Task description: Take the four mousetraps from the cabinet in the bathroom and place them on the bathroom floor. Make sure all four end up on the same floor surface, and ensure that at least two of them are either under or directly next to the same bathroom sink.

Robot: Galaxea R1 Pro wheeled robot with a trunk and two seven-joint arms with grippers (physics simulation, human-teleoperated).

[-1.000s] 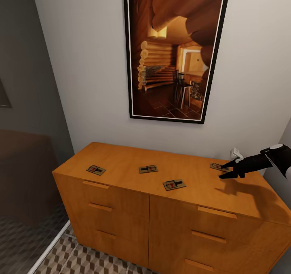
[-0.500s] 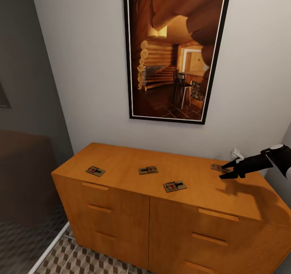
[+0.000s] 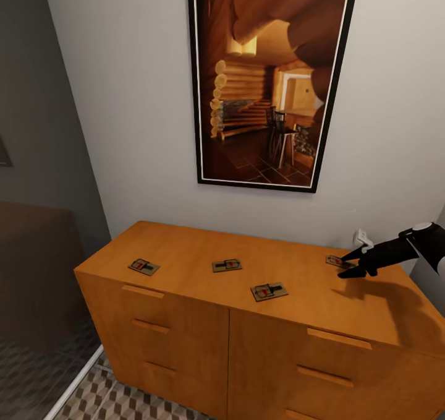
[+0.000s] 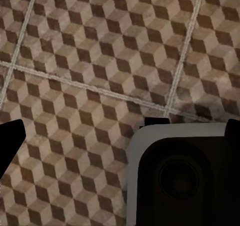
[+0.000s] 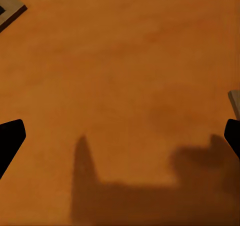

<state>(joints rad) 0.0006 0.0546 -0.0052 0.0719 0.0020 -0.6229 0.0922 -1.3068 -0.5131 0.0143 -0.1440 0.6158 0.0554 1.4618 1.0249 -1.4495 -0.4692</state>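
Observation:
Several mousetraps lie on top of the orange-brown cabinet (image 3: 185, 247): one at the left (image 3: 143, 266), one in the middle (image 3: 227, 265), one nearer the front (image 3: 269, 291) and one at the right (image 3: 337, 261). My right gripper (image 3: 342, 267) hovers open just above the cabinet top, its fingertips right beside the rightmost trap. The right wrist view has the open right gripper (image 5: 120, 136) over bare wood, with trap corners (image 5: 10, 11) at the frame edges. My left gripper (image 4: 120, 133) hangs open over the cube-patterned bathroom floor (image 4: 75, 61), holding nothing.
A large framed picture (image 3: 266, 80) hangs on the white wall above the cabinet. The white piece by the right gripper is part of my arm. Patterned floor (image 3: 105, 395) lies below the cabinet's left front, beside a pale threshold strip. Part of my base (image 4: 180, 176) is below the left gripper.
The whole head view has shifted slightly, with the cabinet a little lower in frame. My right gripper stays open by the rightmost trap, barely moved. The traps lie where they were.

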